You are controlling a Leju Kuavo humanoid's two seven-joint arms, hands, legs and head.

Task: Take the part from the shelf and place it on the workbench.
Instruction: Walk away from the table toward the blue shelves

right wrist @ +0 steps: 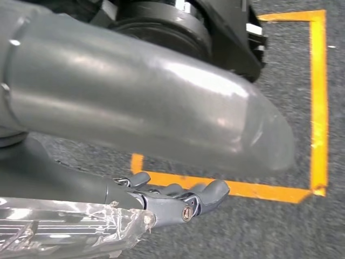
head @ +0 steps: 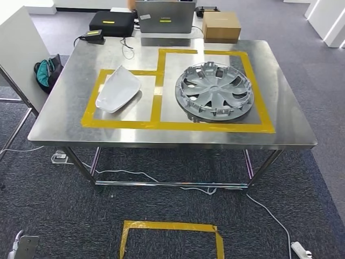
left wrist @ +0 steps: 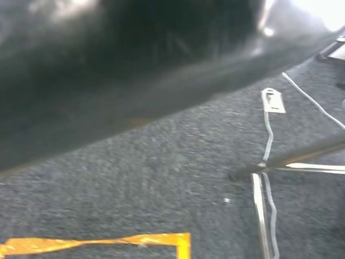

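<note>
Left hand (head: 19,245): showing as a small silver-grey piece at the near-left edge of the head view; finger pose cannot be told.
Teal bag (head: 45,72): soft fabric, slumping against a white panel (head: 20,51) beside the workbench's left end.
Workbench (head: 61,116): brushed stainless-steel top on tubular legs, carrying yellow tape (head: 156,125) laid in two adjoining rectangles.
White shell cover (head: 118,89): smooth glossy plastic, a rounded wedge, lying inside the left taped rectangle; long axis running from near-left to far-right, narrower end pointing toward the robot.
Black case (head: 111,23): matte, flat, sitting at the far edge; its yellow label is too small to read.
Silver laptop (head: 165,16): metallic lid standing up; sticker text is unreadable.
Wheel cover (head: 214,90): grey moulded plastic, round and spoked, lying flat inside the right taped rectangle, rim clips sticking upward.
Cardboard box (head: 221,26): plain brown, resting at the far right of the bench.
Right hand (right wrist: 179,197): hanging over grey carpet (right wrist: 264,232) and a floor tape outline (right wrist: 317,97); dark fingers lying stretched, apart from the thick glossy thumb, grasping nothing.
</note>
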